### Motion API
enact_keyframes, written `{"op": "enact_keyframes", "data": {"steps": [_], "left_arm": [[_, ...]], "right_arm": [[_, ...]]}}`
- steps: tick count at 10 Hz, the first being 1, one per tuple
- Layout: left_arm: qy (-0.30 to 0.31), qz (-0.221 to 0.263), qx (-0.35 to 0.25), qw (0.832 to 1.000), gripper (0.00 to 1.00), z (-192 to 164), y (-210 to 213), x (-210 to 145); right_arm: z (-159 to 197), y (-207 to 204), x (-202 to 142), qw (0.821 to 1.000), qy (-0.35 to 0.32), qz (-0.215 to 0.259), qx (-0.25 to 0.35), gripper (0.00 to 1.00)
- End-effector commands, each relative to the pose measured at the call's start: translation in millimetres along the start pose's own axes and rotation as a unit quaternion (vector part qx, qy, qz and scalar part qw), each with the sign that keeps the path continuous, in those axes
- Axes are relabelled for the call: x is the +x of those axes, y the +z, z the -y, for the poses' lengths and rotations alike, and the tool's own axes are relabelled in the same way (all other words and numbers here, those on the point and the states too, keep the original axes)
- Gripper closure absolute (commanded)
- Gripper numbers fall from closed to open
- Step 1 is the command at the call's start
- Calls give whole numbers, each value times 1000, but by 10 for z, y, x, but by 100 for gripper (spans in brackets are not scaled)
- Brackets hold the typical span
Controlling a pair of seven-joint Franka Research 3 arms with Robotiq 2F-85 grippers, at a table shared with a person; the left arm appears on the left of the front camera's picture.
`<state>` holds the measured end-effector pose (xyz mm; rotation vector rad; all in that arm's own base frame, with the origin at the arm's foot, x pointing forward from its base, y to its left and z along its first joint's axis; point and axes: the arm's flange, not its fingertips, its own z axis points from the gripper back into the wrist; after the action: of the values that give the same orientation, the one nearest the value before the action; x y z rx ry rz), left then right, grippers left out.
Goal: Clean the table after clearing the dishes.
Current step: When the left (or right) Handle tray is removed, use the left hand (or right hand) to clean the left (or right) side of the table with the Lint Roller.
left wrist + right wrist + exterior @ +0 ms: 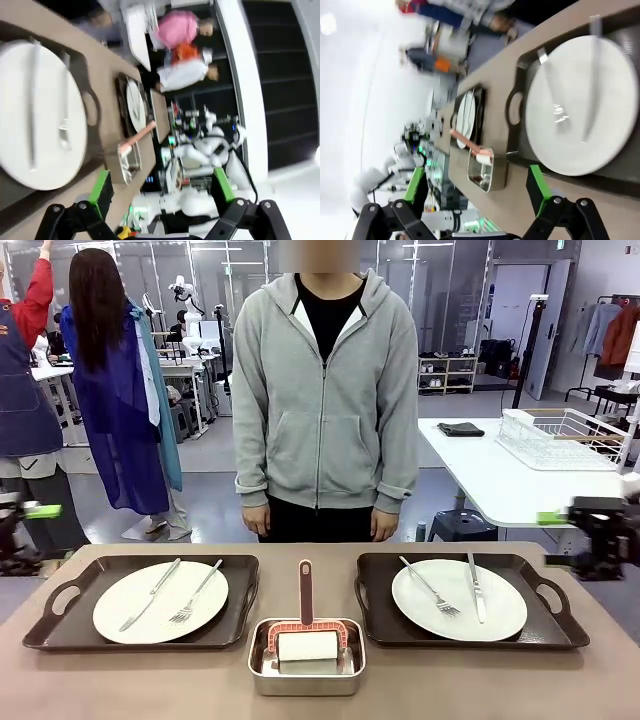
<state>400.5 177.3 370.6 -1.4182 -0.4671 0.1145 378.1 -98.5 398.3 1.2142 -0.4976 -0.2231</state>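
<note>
Both arms hang level past the table's (480, 685) short ends; I read left gripper (161, 192) and right gripper (476, 192) with fingers apart, holding nothing. Nearest each gripper is a tray handle: left tray (240, 590) and right tray (378, 605), each bearing a plate (115, 605). Bare tabletop borders both.

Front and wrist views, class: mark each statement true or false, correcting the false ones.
1. The left plate carries a fork and a knife. True.
2. The steel pan stands on a tray. False: it stands on the table, between the left tray and the right tray.
3. The right gripper is open. True.
4. The person holds a plate. False: the person stands behind the table, touching nothing on it.
</note>
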Motion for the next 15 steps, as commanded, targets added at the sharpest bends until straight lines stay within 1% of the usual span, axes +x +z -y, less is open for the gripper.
{"op": "enact_keyframes", "data": {"steps": [1,2,3,4,5,6,7,15], "left_arm": [[-13,90,16,996,0,-154,572,-165],[17,140,36,989,0,-279,998,-320],[33,193,49,979,0,-344,1410,-533],[49,224,70,971,0,-371,1664,-648],[53,240,78,966,0,-357,1775,-699],[65,242,89,964,0,-363,1746,-654],[48,228,67,970,0,-388,1858,-728],[48,228,67,970,0,-388,1858,-728]], "right_arm": [[131,506,-100,995,-61,72,-11,0],[246,839,-159,990,-79,119,-19,0],[311,1124,-244,983,-91,159,-24,0],[333,1269,-310,978,-100,181,-27,0],[330,1341,-332,976,-96,193,-29,0],[331,1287,-307,978,-90,185,-45,0],[472,1519,-20,978,-91,187,-28,0],[472,1519,-20,978,-91,187,-28,0]]}}
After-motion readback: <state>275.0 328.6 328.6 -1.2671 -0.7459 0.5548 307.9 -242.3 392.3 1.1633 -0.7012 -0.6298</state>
